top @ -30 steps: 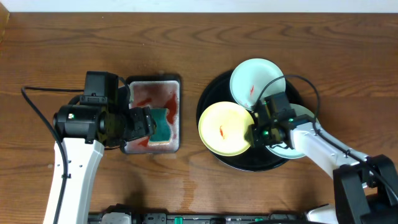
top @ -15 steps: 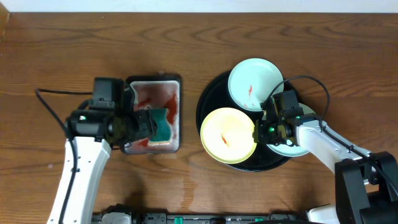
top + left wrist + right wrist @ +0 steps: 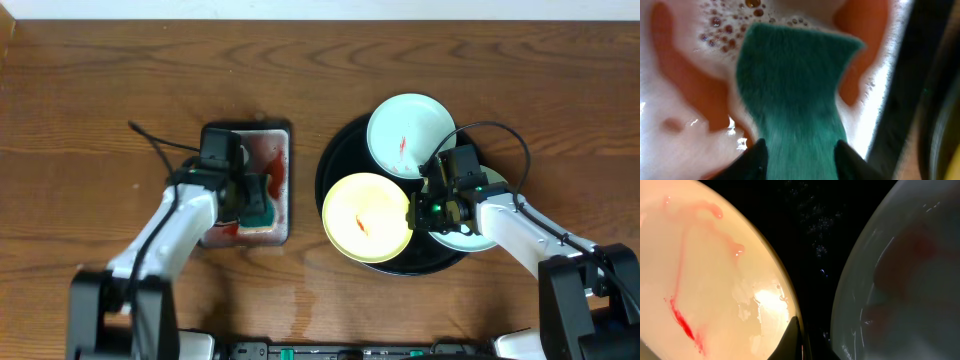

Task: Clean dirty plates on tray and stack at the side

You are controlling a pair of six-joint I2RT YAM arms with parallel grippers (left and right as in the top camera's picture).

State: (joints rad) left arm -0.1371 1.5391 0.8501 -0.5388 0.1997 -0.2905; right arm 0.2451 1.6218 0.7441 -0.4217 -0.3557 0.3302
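The round black tray (image 3: 330, 160) holds three plates. The yellow plate (image 3: 365, 217) lies at its front left with a red smear. One mint plate (image 3: 408, 135) with a red smear lies at the back. The other mint plate (image 3: 478, 238) is partly hidden under my right arm. My right gripper (image 3: 418, 210) is shut on the yellow plate's right rim (image 3: 775, 280), with one finger (image 3: 792, 340) over the rim; the mint plate (image 3: 900, 290) lies beside it. My left gripper (image 3: 250, 195) is closing on a green sponge (image 3: 795, 90) in foamy reddish water.
A small rectangular black tray (image 3: 215, 135) with reddish foam stands left of the round tray. Bare wood-grain tabletop (image 3: 100, 90) lies all around. The right arm's cable (image 3: 495, 130) arcs over the round tray.
My left arm has swung in so its wrist sits over the rectangular tray, and come down, closing on the sponge there. The yellow plate shifted slightly right and forward in my right gripper, then stayed.
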